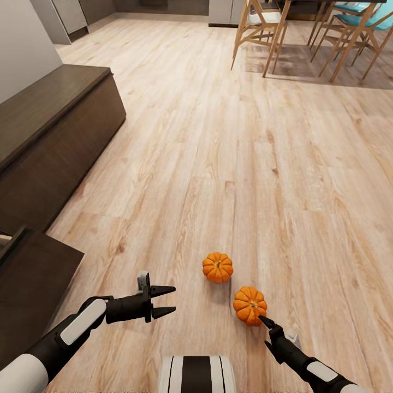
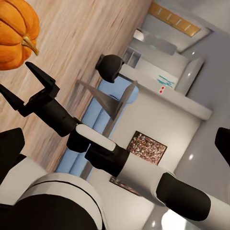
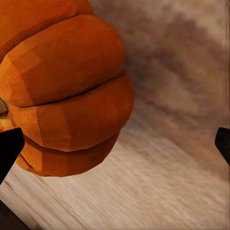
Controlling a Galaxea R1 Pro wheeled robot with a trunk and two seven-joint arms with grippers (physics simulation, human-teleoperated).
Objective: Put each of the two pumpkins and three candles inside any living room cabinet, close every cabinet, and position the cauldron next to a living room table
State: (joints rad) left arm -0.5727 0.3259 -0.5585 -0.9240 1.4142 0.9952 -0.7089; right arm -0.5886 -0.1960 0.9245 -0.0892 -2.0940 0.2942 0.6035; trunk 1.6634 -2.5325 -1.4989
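Two small orange pumpkins sit on the pale wooden floor (image 1: 229,164) just ahead of the robot. The farther pumpkin (image 1: 218,267) rests a little left of the nearer pumpkin (image 1: 250,305), and the two lie near each other without touching.

The right gripper (image 1: 266,323) reaches in from the near right, its dark tip just at the near edge of the nearer pumpkin. Seen from the right wrist, that pumpkin fills much of the space ahead, off to one side, with the two finger tips spread wide at either edge, so the jaws are released and holding nothing. From the left wrist the same gripper shows as a spread black fork right by a pumpkin.

The left gripper (image 1: 168,300) hovers over the floor to the left of the pumpkins, well apart from them, its two pointed fingers parted and empty.

Along the left wall runs the long dark brown cabinet (image 1: 60,131). At the near left a dark drawer (image 1: 33,273) stands out from it. Far off to the right stand wooden chairs (image 1: 262,27) with pale and teal seats.
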